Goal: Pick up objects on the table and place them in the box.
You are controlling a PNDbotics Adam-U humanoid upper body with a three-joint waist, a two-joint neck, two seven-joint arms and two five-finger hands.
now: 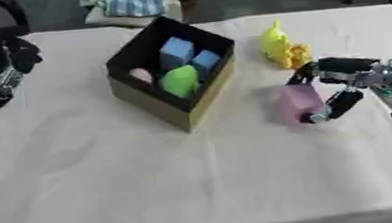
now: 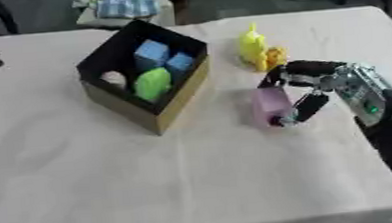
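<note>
Curled fingers and thumb of the right hand close round a pink block standing on the table, right of the box. Just behind the hand lies a yellow toy with an orange piece. Inside the box sit two blue blocks, a green lump and something pinkish, perhaps a ball. At the left edge the left hand hangs, fingers unclear.

2 head-mounted eyes, steeply down over the same table and box.
</note>
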